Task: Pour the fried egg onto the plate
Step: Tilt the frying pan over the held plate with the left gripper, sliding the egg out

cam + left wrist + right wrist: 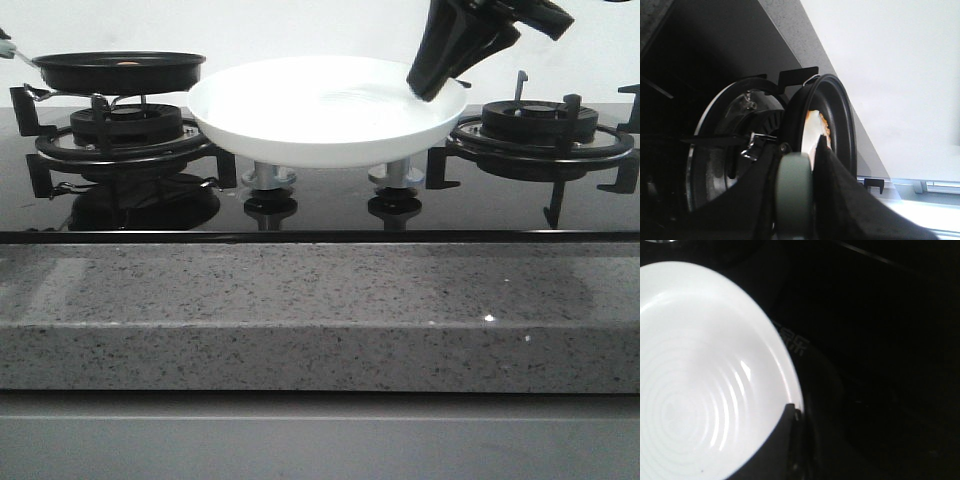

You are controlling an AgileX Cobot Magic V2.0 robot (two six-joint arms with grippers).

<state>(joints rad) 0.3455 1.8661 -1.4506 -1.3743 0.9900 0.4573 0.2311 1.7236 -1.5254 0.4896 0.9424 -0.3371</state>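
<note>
Inside the black frying pan (118,70), over the left burner (125,125), lies the fried egg (816,131), browned edge showing. My left gripper (796,165) is clamped on the pan's grey handle (795,187); my right gripper (432,88) pinches the rim of the white plate (320,130), which sits bare between the two burners. Pouring hasn't begun, I judge: next I must carry the pan over the plate and tilt it.

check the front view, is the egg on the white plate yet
No, the plate is bare, and the fried egg sits in the black frying pan on the left burner.
</note>
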